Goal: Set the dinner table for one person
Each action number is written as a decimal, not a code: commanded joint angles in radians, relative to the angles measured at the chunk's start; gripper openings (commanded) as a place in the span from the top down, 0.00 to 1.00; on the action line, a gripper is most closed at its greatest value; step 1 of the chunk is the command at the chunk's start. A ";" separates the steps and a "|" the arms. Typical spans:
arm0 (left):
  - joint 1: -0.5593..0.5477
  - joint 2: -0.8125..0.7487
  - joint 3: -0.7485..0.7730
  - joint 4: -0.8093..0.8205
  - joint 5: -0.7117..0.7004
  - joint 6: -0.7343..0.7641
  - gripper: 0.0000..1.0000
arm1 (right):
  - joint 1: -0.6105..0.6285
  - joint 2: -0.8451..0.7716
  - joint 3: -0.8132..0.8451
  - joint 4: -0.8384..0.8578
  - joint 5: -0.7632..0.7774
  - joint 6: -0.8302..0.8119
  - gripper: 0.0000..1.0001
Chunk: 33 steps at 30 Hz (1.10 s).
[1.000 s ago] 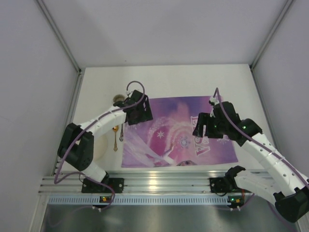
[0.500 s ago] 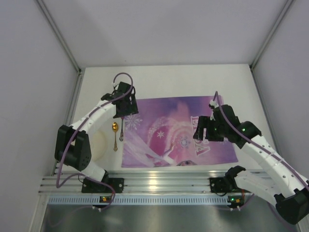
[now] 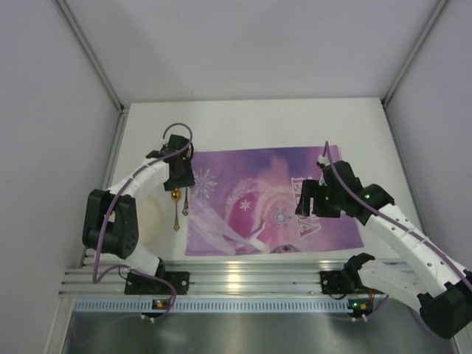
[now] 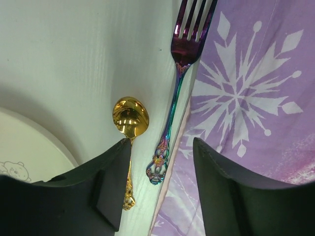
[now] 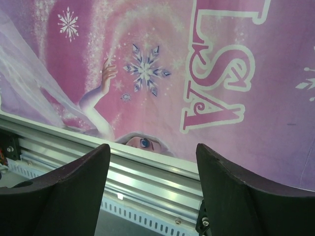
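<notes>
top: left hand (image 3: 179, 175) over spoon (image 3: 175, 200) and fork (image 3: 186, 199) on white surface (image 3: 258, 122), at placemat (image 3: 273, 199) edge | left wrist: fingers apart, empty; best to straddle the fork handle alone, clear of spoon | right wrist: right hand (image 5: 152, 152) apart, empty, above placemat

Gold spoon (image 4: 130, 118) beside fork (image 4: 184, 49) at purple placemat (image 4: 256, 98) edge; plate (image 4: 29, 147) nr.

An aluminium rail (image 3: 251, 276) with lengthwise slots spans the near edge. Beyond the rail stands a plain pale back wall (image 3: 251, 44). Matching side walls (image 3: 44, 147) rise to the rail's left and right (joined by grey corner struts (image 3: 88, 51)). Just nearer than the rail lie a perforated strip (image 3: 243, 304) and a brushed metal sheet (image 3: 243, 333). Light is even and diffuse.
</notes>
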 commanded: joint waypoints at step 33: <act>0.058 0.218 0.120 0.083 0.071 0.117 0.66 | -0.012 0.147 0.034 0.093 0.010 0.024 0.33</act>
